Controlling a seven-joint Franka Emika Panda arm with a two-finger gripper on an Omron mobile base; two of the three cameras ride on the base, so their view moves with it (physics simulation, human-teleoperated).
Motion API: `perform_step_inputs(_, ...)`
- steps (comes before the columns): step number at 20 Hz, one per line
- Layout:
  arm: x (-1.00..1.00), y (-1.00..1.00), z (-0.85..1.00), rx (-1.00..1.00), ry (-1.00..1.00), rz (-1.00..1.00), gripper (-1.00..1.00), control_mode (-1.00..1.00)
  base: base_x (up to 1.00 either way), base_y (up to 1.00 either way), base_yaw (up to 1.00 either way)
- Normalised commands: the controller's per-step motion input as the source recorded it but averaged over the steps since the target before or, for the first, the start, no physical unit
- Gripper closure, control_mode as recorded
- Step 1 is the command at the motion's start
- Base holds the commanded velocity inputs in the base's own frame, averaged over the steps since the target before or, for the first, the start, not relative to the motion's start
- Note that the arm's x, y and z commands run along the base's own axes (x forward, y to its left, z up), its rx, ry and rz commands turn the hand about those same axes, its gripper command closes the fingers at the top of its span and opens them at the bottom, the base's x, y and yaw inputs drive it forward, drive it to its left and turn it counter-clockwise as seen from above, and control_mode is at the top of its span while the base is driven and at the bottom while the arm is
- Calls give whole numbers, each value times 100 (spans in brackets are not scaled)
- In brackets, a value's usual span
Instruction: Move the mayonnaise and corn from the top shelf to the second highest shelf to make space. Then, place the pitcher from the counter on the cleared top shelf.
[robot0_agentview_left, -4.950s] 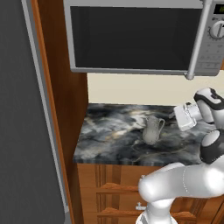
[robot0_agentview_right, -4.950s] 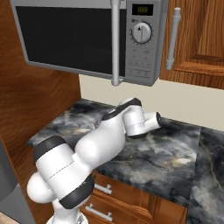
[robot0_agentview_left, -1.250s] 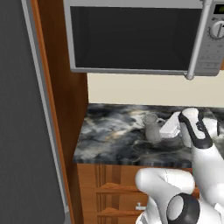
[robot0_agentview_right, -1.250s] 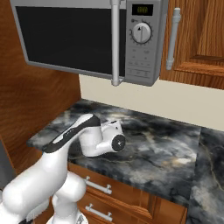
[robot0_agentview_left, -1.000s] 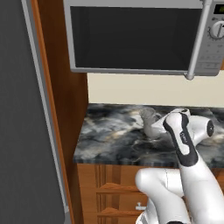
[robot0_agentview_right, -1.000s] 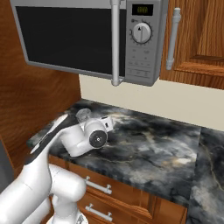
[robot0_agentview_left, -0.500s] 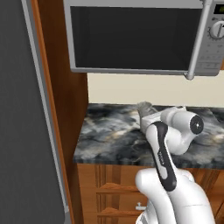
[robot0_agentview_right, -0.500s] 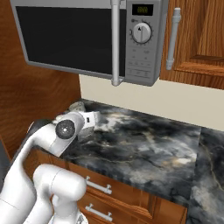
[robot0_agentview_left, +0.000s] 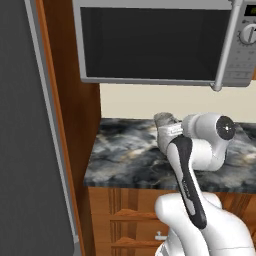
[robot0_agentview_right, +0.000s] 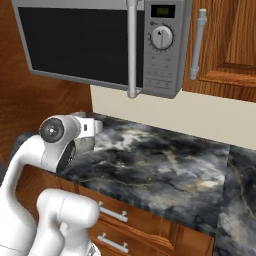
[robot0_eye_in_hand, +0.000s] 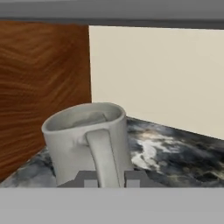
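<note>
While the tall dark grey fridge door (robot0_agentview_left: 27, 130) fills the left edge of the left base view beside a brown wooden panel (robot0_agentview_left: 70, 100), the microwave (robot0_agentview_right: 100, 42) hangs above the counter (robot0_agentview_right: 165, 165), its long handle and dial panel plain in the right base view, with a wooden wall cabinet (robot0_agentview_right: 225, 45) to its right and a cream wall (robot0_eye_in_hand: 162, 74) behind. The counter is a dark marbled slab with pale veins over brown wooden drawers (robot0_agentview_right: 115, 220) with metal pulls. The white arm (robot0_agentview_left: 192, 165) bends across the front of the counter, its wrist turned toward the back left corner. The pitcher (robot0_eye_in_hand: 85, 140) is at that corner, near the wooden panel and the wall, upright, its grey mouth open upward and its handle facing the hand camera; in the left base view its rim (robot0_agentview_left: 165, 120) peeks out past the wrist. The gripper (robot0_eye_in_hand: 110, 178) has its two dark finger tips pressed in on either side of the pitcher's handle, pinching it low down; whether the pitcher's base touches the slab cannot be told
</note>
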Motion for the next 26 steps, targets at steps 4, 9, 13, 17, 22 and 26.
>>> perform_step_inputs(4, -47, 8, 30, 11, 2, 0, 100, -100, 0, 0, 0)
perform_step_inputs(9, -44, 2, 0, 17, -7, -8, 100, -100, 0, 0, 0)
perform_step_inputs(13, -17, 8, 0, 3, -17, -22, 100, -100, 0, 0, 0)
perform_step_inputs(17, 0, 21, 0, 0, -7, -26, 100, -100, 0, 0, 0)
perform_step_inputs(22, 2, 13, 0, 0, 0, -9, 100, -100, 0, 0, 0)
perform_step_inputs(26, 0, 0, 0, 0, 0, 0, 100, -100, 0, 0, 0)
